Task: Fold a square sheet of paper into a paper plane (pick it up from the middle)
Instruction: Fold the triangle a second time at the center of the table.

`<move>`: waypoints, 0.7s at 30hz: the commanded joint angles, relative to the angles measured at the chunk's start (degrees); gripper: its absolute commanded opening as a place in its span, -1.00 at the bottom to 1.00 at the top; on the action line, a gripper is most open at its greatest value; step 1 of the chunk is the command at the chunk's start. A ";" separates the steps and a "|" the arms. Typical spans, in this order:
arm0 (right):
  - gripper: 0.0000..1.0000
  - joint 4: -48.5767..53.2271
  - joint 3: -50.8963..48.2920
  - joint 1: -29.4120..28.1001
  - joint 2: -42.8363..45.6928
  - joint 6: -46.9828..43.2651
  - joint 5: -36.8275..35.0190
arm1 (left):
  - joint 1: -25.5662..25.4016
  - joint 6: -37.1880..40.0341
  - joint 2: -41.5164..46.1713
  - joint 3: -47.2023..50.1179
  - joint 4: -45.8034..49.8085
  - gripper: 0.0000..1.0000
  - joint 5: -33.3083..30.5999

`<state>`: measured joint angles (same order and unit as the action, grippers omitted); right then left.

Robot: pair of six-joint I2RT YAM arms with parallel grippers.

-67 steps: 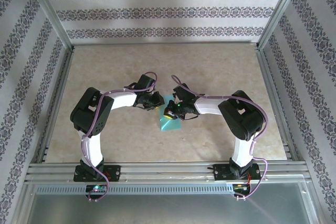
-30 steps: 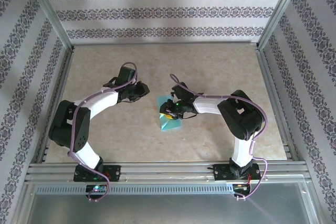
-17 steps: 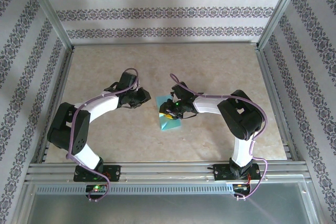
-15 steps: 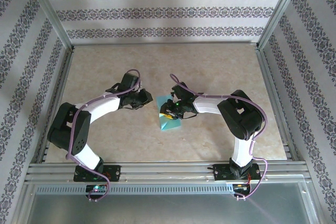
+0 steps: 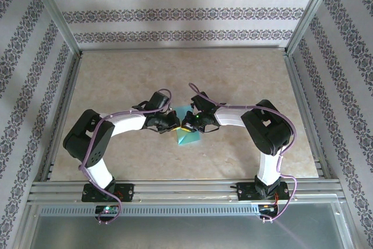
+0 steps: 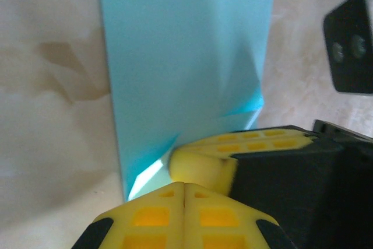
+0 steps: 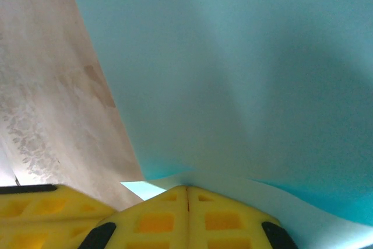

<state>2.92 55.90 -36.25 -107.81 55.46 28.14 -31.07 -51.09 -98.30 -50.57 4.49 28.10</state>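
The paper plane [image 5: 189, 137] is a light-blue folded sheet lying mid-table, its point toward the near edge. Both grippers meet at about its middle. My left gripper [image 5: 173, 122] comes in from the left, my right gripper [image 5: 186, 124] from the right. In the left wrist view the paper [image 6: 186, 56] stretches away from my shut left gripper [image 6: 184, 186], whose tips sit at the sheet's edge; whether paper lies between them is unclear. The right gripper's yellow finger [image 6: 201, 164] presses just ahead. In the right wrist view the paper [image 7: 233, 74] curls up out of my shut right gripper [image 7: 187, 189].
The beige marble-patterned table [image 5: 233, 74] spreads around the paper. Aluminium frame rails [image 5: 175, 190] run along the near edge and up both sides, with patterned walls behind. The two wrists crowd close together over the sheet.
The left arm swung in from the left until its gripper reached the paper beside the right one. Both grippers closed. The right arm stayed over the paper.
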 commanded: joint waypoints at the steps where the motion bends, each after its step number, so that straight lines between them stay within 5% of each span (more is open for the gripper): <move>1: -0.93 4.38 -0.77 -0.21 -1.68 -0.76 -2.13 | -0.48 -0.58 -1.30 -0.56 0.27 -0.95 -2.23; 21: -0.92 1.73 -1.30 0.99 5.75 -2.45 0.20 | -0.59 -0.37 -5.30 -1.61 3.86 -1.00 -4.37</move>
<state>3.38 54.96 -35.97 -105.71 54.96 28.38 -31.14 -51.29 -102.02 -51.75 5.19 25.67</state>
